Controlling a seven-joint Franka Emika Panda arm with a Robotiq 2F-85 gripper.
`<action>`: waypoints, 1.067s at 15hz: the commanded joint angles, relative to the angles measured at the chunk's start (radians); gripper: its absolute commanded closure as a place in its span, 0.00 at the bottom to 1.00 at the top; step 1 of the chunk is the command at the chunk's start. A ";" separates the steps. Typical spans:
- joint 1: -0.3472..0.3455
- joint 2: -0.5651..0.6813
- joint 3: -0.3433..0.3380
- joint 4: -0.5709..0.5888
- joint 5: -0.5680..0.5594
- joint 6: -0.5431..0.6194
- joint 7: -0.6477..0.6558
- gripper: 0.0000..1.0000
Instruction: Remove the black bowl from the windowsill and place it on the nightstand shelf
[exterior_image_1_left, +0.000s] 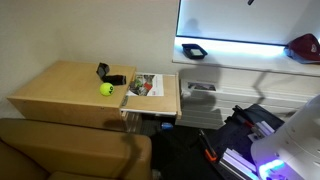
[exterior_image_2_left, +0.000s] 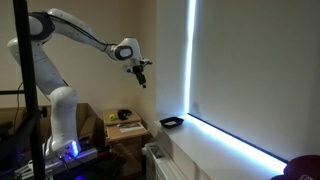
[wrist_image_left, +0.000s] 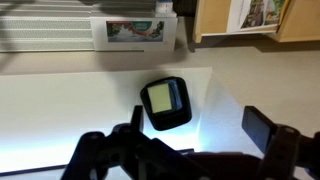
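Gripper (exterior_image_2_left: 143, 79), jaws spread wide and empty, hangs high above the black bowl (wrist_image_left: 166, 103). A misaligned descent could clip its rim and knock it off the windowsill (exterior_image_2_left: 232, 152).

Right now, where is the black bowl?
The black bowl sits on the white windowsill, at its end nearest the nightstand; the end effector hovers above, apart.

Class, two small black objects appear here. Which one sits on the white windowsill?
The shallow matte black bowl lies on the white windowsill below the glowing window; the black gadget stands on the tan wooden tabletop instead.
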 joint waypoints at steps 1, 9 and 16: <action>-0.042 0.043 0.024 0.016 0.019 0.018 0.021 0.00; -0.083 0.242 0.071 0.081 -0.052 0.095 0.194 0.00; -0.064 0.601 0.062 0.254 -0.106 0.266 0.516 0.00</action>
